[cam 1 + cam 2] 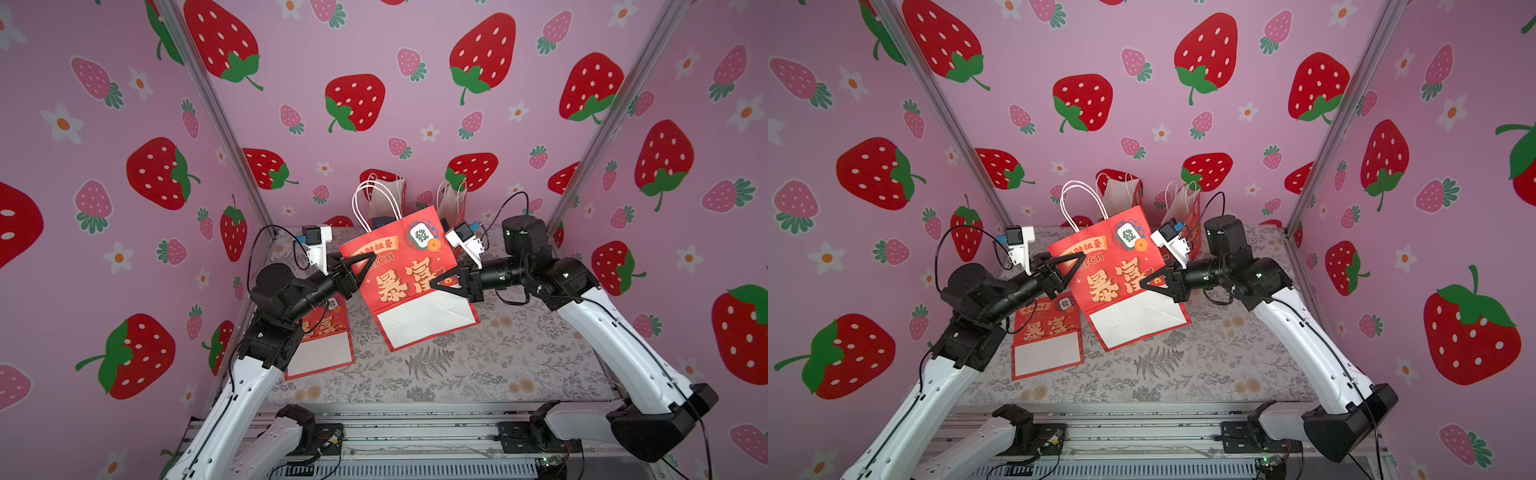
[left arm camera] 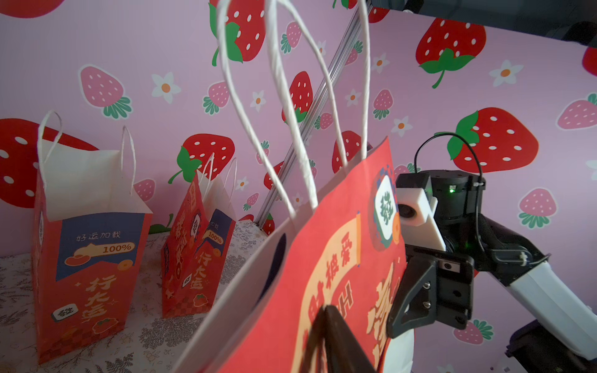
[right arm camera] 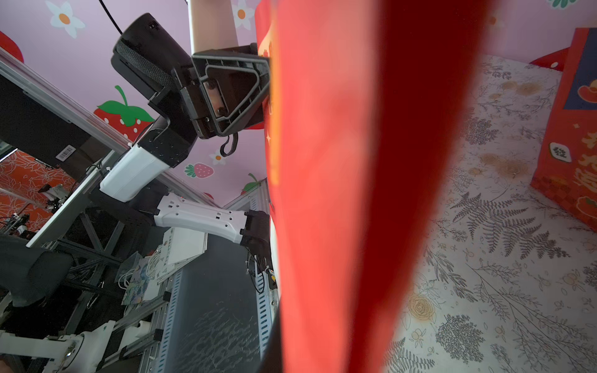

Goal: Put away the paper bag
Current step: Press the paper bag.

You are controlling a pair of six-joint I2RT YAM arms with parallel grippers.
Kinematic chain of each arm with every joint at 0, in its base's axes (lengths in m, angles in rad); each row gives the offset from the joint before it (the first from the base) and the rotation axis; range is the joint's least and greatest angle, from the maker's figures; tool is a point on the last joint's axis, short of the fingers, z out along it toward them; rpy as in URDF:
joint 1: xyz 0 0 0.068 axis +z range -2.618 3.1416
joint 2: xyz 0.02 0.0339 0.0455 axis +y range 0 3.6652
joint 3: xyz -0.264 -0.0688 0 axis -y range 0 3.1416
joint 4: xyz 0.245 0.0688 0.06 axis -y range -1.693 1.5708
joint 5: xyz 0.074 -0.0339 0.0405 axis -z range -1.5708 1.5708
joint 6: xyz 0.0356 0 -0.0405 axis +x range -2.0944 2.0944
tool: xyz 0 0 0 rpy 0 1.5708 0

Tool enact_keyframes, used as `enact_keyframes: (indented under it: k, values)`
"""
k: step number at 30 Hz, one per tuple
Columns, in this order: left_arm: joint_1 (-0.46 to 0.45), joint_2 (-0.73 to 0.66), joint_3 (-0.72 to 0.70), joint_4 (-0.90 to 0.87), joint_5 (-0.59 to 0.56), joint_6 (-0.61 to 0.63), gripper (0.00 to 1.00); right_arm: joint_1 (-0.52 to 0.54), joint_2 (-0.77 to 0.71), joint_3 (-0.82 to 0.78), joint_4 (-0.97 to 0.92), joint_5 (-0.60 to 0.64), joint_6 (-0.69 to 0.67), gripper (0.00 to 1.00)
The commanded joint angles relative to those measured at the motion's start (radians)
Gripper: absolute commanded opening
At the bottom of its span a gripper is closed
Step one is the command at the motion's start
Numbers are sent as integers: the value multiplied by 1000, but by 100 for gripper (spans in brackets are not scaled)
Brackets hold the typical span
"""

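The red paper bag [image 1: 409, 266] [image 1: 1119, 270] with gold characters hangs tilted in the air above the table, its white handles [image 1: 374, 203] pointing toward the back wall. My left gripper [image 1: 371, 258] [image 1: 1081, 257] is part open around the bag's left edge; in the left wrist view one dark finger [image 2: 328, 326] lies on the bag's printed face [image 2: 339, 258] and the other is hidden behind it. My right gripper [image 1: 433, 284] [image 1: 1143, 284] is shut on the bag's right edge. In the right wrist view the bag [image 3: 339, 193] fills the middle and hides the jaws.
A second red bag [image 1: 324, 332] [image 1: 1046, 336] lies flat on the floral table [image 1: 478, 365] under my left arm. Two more red bags [image 2: 87, 258] [image 2: 197, 252] stand open against the back wall. Strawberry-print walls close in the left, right and back.
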Motion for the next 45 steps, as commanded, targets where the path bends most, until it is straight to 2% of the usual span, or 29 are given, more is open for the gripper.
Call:
enact_keyframes:
  k: [1,5,6,13,16,19,22,28,30,34,39,45]
  values:
    - [5,-6,3,64,-7,-11,38,11,1,21,-25,6,-19,2]
    - [6,11,14,60,9,-16,25,11,-5,10,62,48,42,1]
    - [4,14,16,59,13,-17,25,11,-10,7,84,66,59,1]
    - [3,77,57,51,159,-1,64,5,-78,-44,276,177,200,0]
    - [-11,96,71,62,216,-1,71,5,-130,-100,410,204,277,0]
    - [-47,121,96,47,258,23,71,5,-161,-144,510,233,336,0]
    - [-87,139,127,7,275,63,64,5,-181,-178,576,265,372,0]
    - [-121,152,147,-15,268,90,34,4,-178,-198,638,245,413,0]
    - [-123,148,148,-22,256,93,27,5,-176,-191,623,229,404,1]
    - [-123,141,158,-72,227,117,12,4,-168,-120,435,189,281,20]
    - [-123,155,191,-159,272,165,7,4,-198,-80,286,192,181,45]
    - [-128,187,200,-129,321,138,7,5,-188,-69,253,174,156,45]
